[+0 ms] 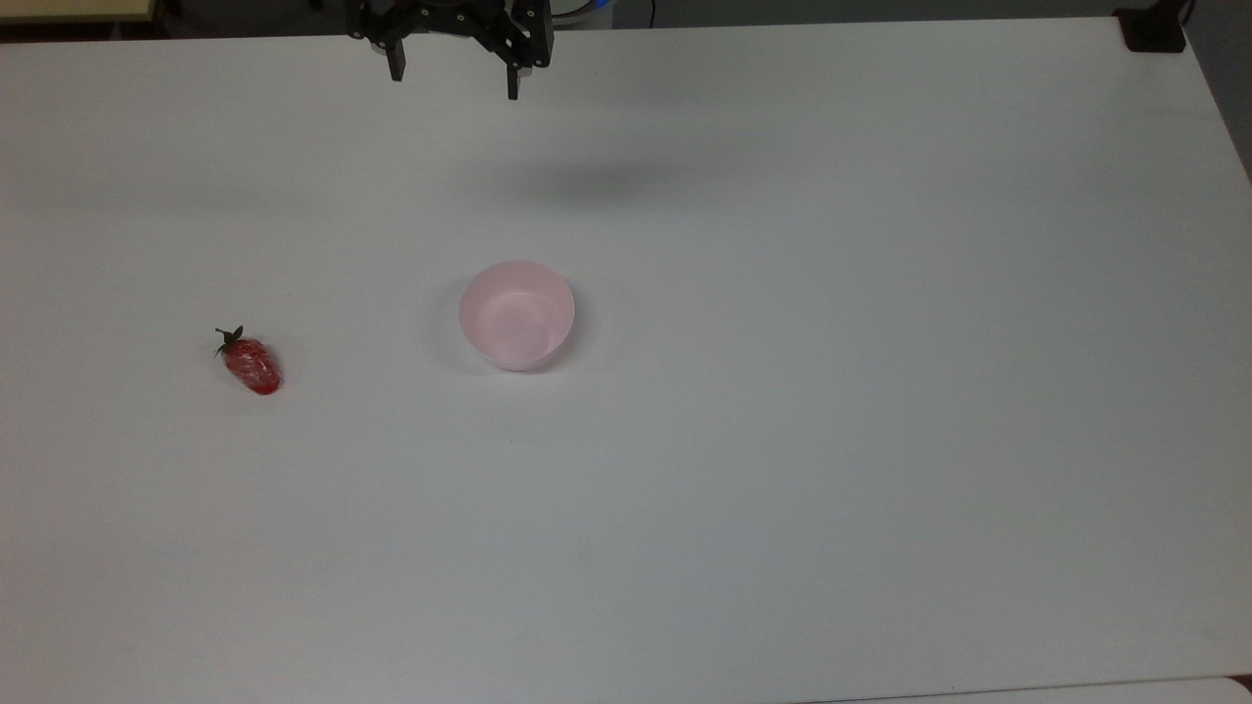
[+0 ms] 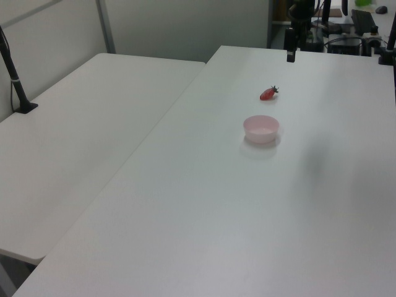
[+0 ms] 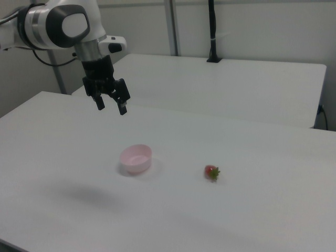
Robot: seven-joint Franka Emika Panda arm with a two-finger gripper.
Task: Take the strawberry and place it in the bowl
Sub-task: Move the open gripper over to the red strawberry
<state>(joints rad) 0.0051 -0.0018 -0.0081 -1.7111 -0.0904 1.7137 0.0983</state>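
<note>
White table (image 1: pixel 782 489) fills the foreground in every view, bare apart from two small things. On it the strawberry (image 1: pixel 251 363) lies on its side, toward the top view's left, its green cap pointing up and left in that view and its red tip down and right. It sits well apart from the bowl (image 1: pixel 516 315), which stands upright and empty near the middle of the table.

High above the far edge hangs the gripper (image 1: pixel 455 73), its two fingers spread wide with nothing between them; the right view shows it raised well clear of the table, beyond the bowl.

Judging by its glossy skin and small size, the strawberry is probably light and somewhat slippery. Whether it is soft fruit or a stiff plastic copy cannot be told, so a gentle squeeze seems wise. The best hold looks to be across the widest part of the red body, fingers either side of its long axis, and not on the thin leafy cap, which would likely slide or bend.
</note>
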